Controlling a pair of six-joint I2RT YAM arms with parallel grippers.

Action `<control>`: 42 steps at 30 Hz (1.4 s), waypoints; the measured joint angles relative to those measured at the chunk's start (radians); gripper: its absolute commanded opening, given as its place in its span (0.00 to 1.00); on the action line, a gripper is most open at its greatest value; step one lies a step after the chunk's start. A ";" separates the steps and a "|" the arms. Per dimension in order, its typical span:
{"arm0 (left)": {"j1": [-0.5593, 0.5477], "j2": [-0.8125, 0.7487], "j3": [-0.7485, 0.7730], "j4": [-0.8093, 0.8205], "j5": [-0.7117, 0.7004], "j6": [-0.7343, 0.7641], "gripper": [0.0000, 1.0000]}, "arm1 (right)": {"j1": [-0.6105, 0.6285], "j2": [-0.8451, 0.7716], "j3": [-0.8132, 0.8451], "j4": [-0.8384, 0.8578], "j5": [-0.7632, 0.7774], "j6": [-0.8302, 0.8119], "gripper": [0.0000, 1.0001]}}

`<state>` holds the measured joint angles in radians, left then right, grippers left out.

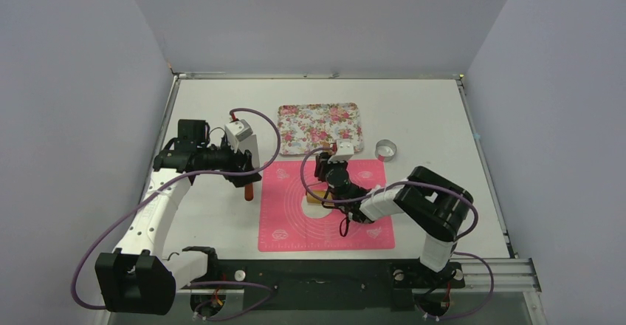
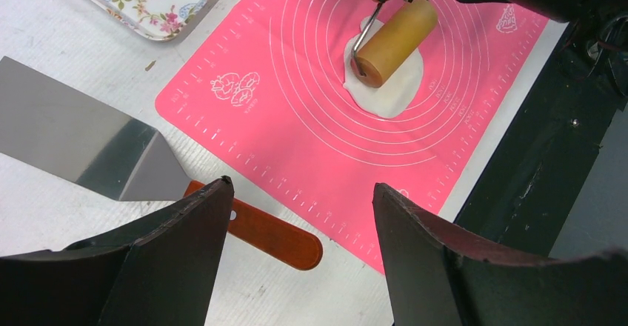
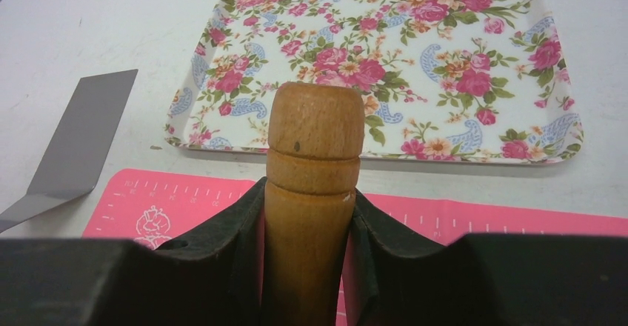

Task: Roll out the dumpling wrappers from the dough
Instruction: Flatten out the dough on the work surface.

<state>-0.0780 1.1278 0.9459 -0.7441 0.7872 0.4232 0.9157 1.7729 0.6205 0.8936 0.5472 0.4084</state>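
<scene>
The dough (image 2: pixel 394 92) is a flattened white patch on the pink mat (image 2: pixel 296 104), seen in the left wrist view. A wooden roller (image 2: pixel 396 41) rests on it. My right gripper (image 3: pixel 307 193) is shut on the roller's wooden handle (image 3: pixel 315 130), which points toward the tray. From above, the right gripper (image 1: pixel 323 166) is over the mat's far part, with the roller (image 1: pixel 315 197) just below it. My left gripper (image 2: pixel 300 189) is open and holds nothing, hovering left of the mat (image 1: pixel 325 221) over a spatula's red handle (image 2: pixel 270 235). No dumpling wrappers are in view.
A floral tray (image 1: pixel 321 127) lies behind the mat. A metal ring cutter (image 1: pixel 385 148) stands to its right. The spatula's steel blade (image 2: pixel 67 141) lies on the white table, left of the mat, below my left gripper (image 1: pixel 249 171).
</scene>
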 measured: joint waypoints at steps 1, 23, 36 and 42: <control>0.000 0.000 0.000 0.000 0.002 0.000 0.68 | 0.011 0.005 -0.005 0.014 0.015 -0.002 0.00; 0.003 0.002 0.000 0.000 0.003 0.000 0.68 | -0.023 0.106 0.077 0.017 -0.015 -0.056 0.00; 0.003 0.002 0.000 0.000 0.011 0.000 0.68 | 0.079 0.069 -0.031 0.108 0.093 -0.031 0.00; 0.003 0.002 0.000 -0.001 0.011 0.000 0.68 | 0.044 0.092 0.055 0.019 0.053 -0.077 0.00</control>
<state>-0.0753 1.1297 0.9463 -0.7452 0.7982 0.4232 0.9596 1.8652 0.6754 0.9131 0.5999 0.3309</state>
